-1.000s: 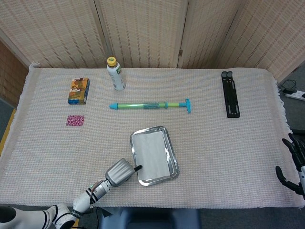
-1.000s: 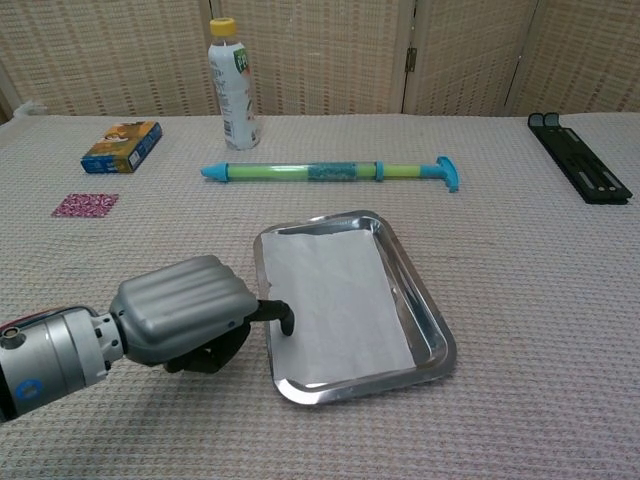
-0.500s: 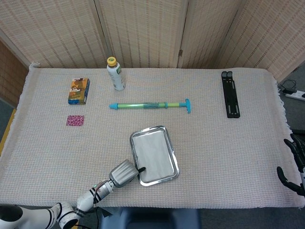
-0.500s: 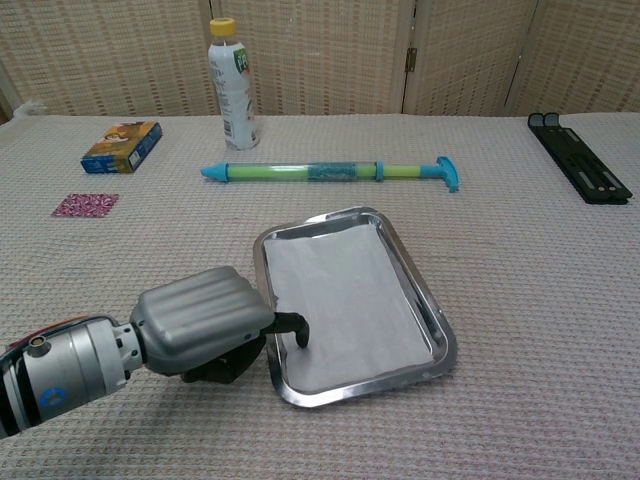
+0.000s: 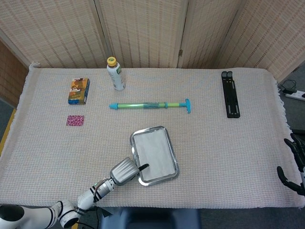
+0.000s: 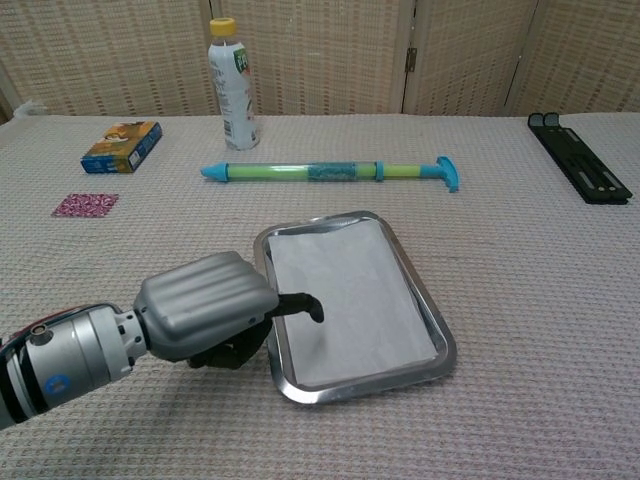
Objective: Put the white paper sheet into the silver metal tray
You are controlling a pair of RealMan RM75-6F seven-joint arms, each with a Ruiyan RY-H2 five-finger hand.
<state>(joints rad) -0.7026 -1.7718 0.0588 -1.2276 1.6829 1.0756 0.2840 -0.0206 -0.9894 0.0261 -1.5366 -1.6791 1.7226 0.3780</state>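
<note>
We see a table w/ a pale woven cloth (image 5: 228, 157), folding screens behind it. Near the front edge sits the silver metal tray (image 6: 432, 323), and the white paper sheet (image 6: 350, 300) lies flat inside it, covering most of the tray floor. Our left hand (image 6: 205, 308) rests at the tray's left rim, one dark fingertip (image 6: 313, 311) poking over the rim above the sheet; other fingers are tucked under the grey shell and it holds nothing. Right hand (image 5: 293, 164) is at the far right edge, only partly in frame, fingers probably apart, nothing in them. Further back: a black folding stand (image 5: 230, 94), a green-and-blue water squirter (image 5: 151, 105), a white bottle w/ yellow cap (image 5: 116, 74), a small snack box (image 5: 78, 90), a pink patterned square (image 5: 75, 120).
</note>
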